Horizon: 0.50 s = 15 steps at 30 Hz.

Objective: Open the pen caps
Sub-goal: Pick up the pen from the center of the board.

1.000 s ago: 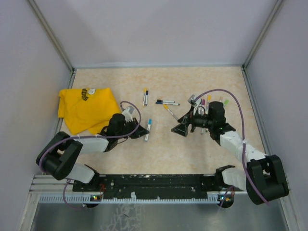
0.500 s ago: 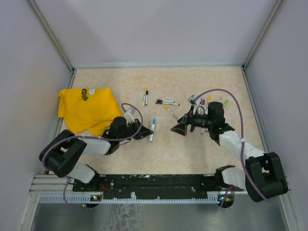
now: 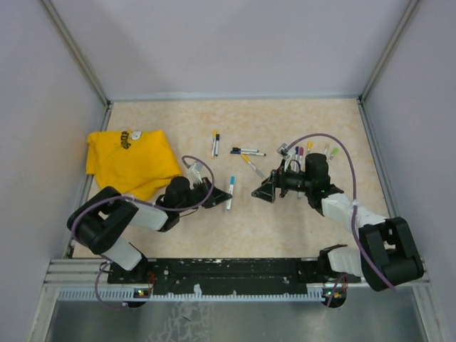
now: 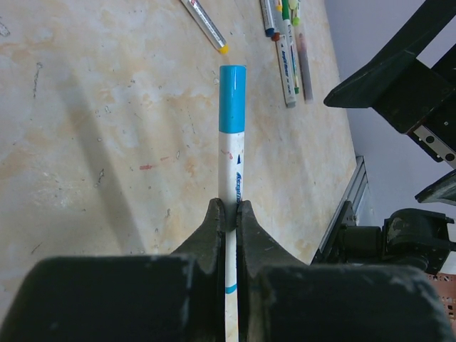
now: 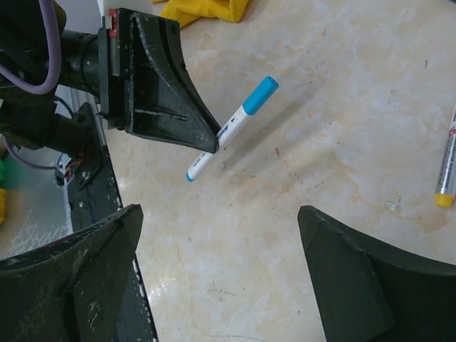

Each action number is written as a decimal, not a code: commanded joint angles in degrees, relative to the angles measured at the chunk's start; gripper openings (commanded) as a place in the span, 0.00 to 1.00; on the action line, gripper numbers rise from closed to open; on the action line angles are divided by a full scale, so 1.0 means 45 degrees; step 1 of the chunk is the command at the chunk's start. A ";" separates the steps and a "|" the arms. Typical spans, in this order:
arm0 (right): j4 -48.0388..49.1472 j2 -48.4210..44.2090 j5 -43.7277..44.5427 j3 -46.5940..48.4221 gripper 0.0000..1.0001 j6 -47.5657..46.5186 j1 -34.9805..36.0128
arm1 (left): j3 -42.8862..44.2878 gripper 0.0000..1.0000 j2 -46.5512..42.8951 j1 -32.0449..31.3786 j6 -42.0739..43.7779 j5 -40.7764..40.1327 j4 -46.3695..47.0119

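Note:
My left gripper (image 4: 229, 210) is shut on the barrel of a white pen (image 4: 231, 167) with a light-blue cap (image 4: 232, 97). It holds the pen just above the table, cap end pointing away from the wrist. From above, the held pen (image 3: 229, 194) sits mid-table, with my left gripper (image 3: 224, 196) just to its left. My right gripper (image 3: 261, 190) faces it from the right, a short gap away. In the right wrist view, the blue cap (image 5: 261, 94) points up-right, and my right gripper (image 5: 219, 214) is open and holds nothing.
Capped pens lie further back: a pair (image 3: 215, 142), two more (image 3: 247, 151), a yellow-tipped one (image 3: 251, 165), and a cluster (image 3: 306, 152) behind the right arm. A yellow cloth (image 3: 128, 160) lies at the left. Walls enclose three sides.
My left gripper has carried the blue-capped pen to the right, toward the right gripper. The right gripper has edged slightly down and stays open.

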 commanded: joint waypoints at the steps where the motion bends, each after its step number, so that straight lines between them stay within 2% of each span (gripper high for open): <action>1: 0.0977 0.0083 0.0052 0.0006 0.91 0.0196 0.0177 | -0.0183 0.00 0.0357 -0.0201 -0.0467 -0.0184 0.1544; 15: 0.2136 0.0615 0.0249 -0.0228 0.90 0.1478 0.0195 | -0.0340 0.00 0.0489 -0.0598 -0.0966 -0.0906 0.2502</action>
